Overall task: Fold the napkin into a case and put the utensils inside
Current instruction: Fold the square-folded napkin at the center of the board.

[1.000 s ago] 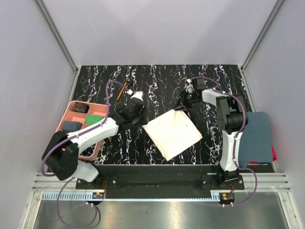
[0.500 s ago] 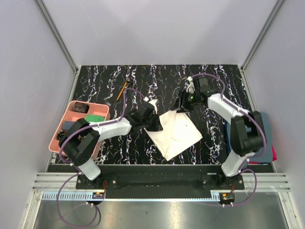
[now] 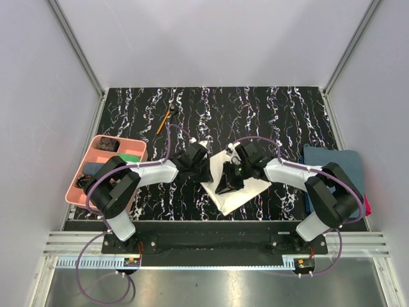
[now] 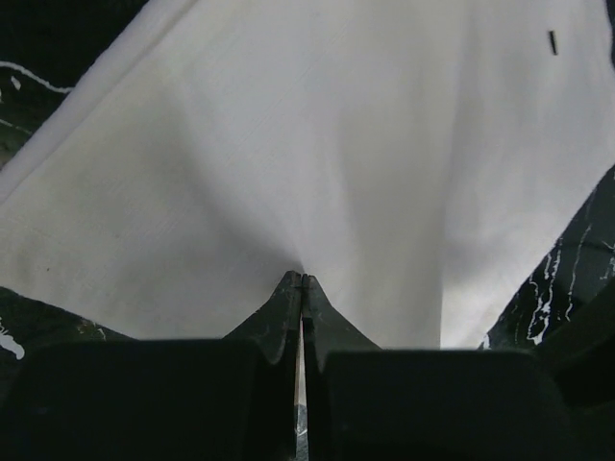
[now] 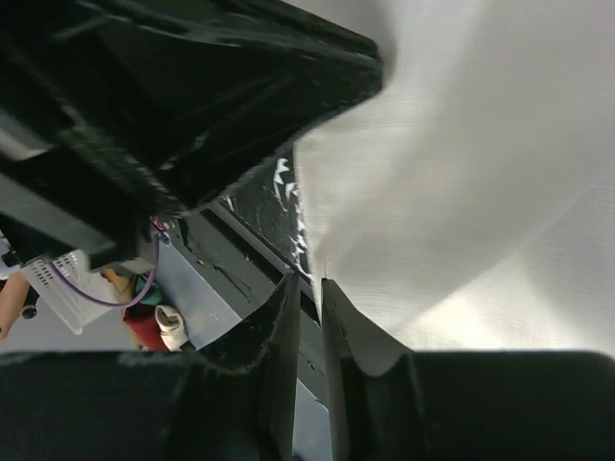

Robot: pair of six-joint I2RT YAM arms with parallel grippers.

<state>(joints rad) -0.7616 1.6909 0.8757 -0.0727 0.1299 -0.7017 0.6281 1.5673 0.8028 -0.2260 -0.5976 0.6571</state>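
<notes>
The cream napkin (image 3: 248, 184) lies at the table's middle, rumpled under both grippers. My left gripper (image 3: 208, 174) is shut on its left edge. In the left wrist view the cloth (image 4: 317, 144) fans out from the closed fingertips (image 4: 291, 293). My right gripper (image 3: 223, 188) hangs low over the napkin's near-left part. In the right wrist view its jaws stand a narrow gap apart with nothing between them, and the napkin (image 5: 480, 192) edge touches one fingertip (image 5: 332, 288). Of the utensils, the orange-handled stick (image 3: 163, 121) lies at the far left; I cannot make out the spoon.
A pink compartment tray (image 3: 96, 142) stands at the left edge. A dark blue-grey towel (image 3: 339, 169) lies at the right edge. The left gripper's black body (image 5: 192, 96) sits right beside the right gripper. The table's front rail (image 3: 211, 230) lies just below the napkin.
The left gripper moved right to the napkin's left edge and shut on it. The right gripper came from the napkin's far corner toward the near left, and the napkin is now bunched.
</notes>
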